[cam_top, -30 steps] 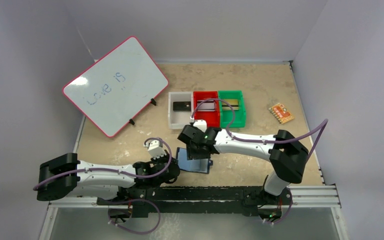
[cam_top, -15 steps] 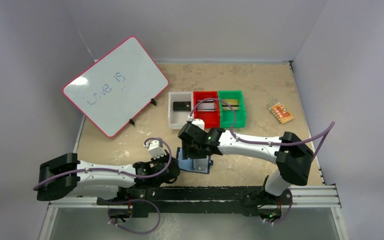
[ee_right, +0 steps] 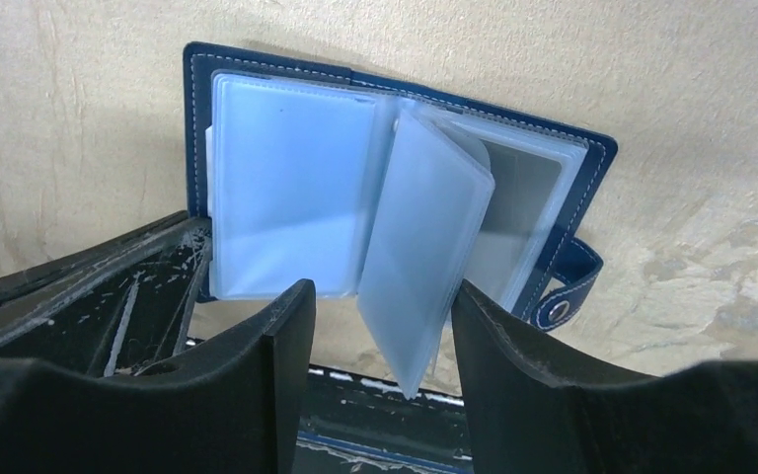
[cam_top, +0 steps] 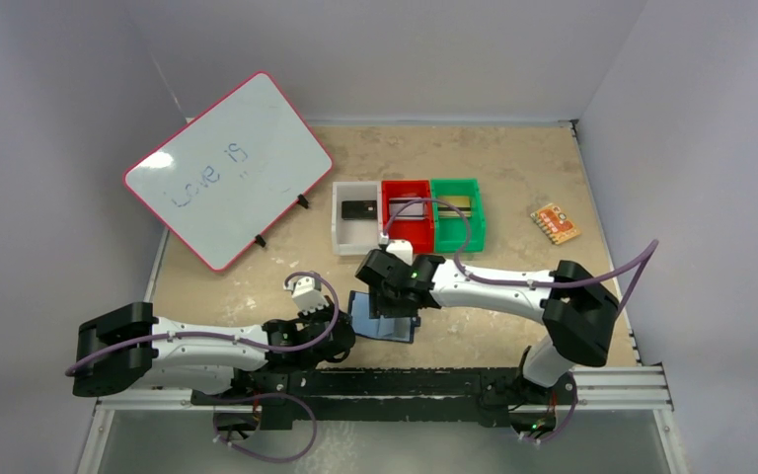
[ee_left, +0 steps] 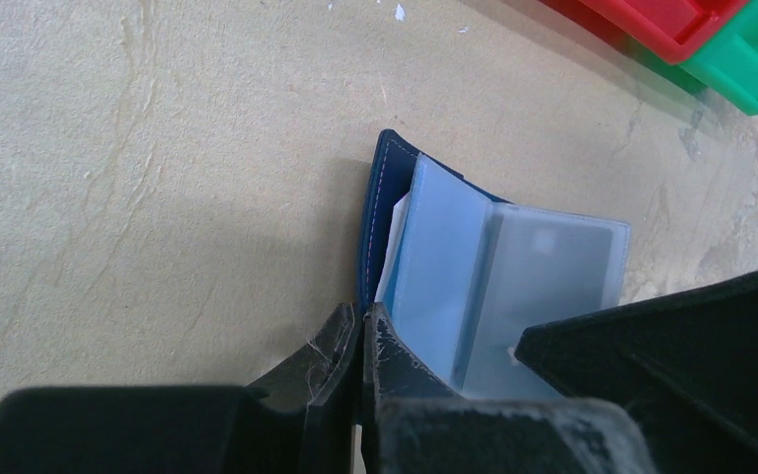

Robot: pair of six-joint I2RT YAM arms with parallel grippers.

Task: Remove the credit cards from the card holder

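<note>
Overhead, two wrists near card holder (ee_right: 286, 188)

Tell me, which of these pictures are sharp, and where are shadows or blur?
Top external: evenly lit, sharp throughout. Left wrist: card holder casts a dark shadow beside it; left gripper slightly blurred. Right wrist: card holder crisp, right gripper dark and soft.

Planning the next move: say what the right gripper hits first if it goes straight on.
Probably the raised clear sleeve of the open card holder, which stands between the right gripper's open jaws; depth is unclear.
</note>
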